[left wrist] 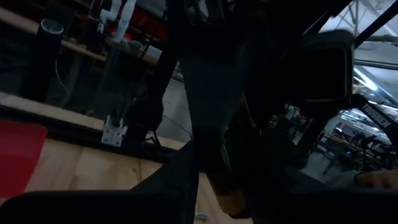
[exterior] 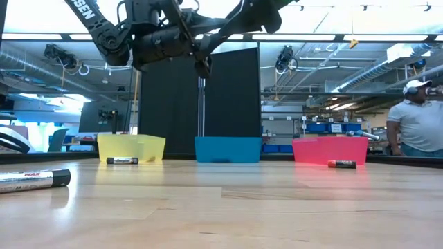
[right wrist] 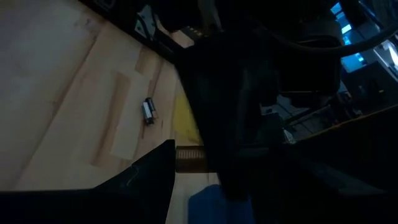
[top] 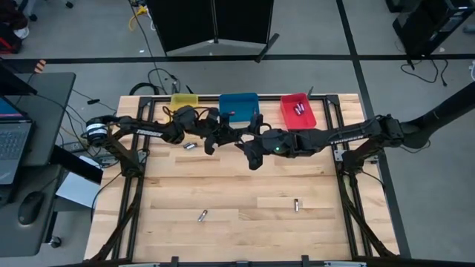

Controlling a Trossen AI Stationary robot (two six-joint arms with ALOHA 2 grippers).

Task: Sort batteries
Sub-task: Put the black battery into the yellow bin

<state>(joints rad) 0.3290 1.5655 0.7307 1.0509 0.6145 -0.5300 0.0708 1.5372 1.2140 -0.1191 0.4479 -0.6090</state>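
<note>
My left gripper [top: 214, 138] and my right gripper [top: 252, 145] meet high above the table, just near of the blue bin [top: 239, 105], and their dark bodies overlap in the low view [exterior: 201, 48]. Each wrist view is mostly filled by the other arm. A short brownish piece [right wrist: 189, 158] shows between the dark shapes; I cannot tell whether it is a battery. Loose batteries lie on the wood: two near the yellow bin [top: 189, 147] [right wrist: 148, 111], and two toward the near edge [top: 202, 216] [top: 297, 205]. Several batteries lie in the red bin [top: 299, 109].
The yellow bin [top: 185, 100], blue bin [exterior: 228, 149] and red bin [exterior: 330, 149] stand in a row at the far edge. A person [exterior: 419, 117] stands beyond the table on the right. A laptop and desk [top: 15, 141] sit to the left of the table.
</note>
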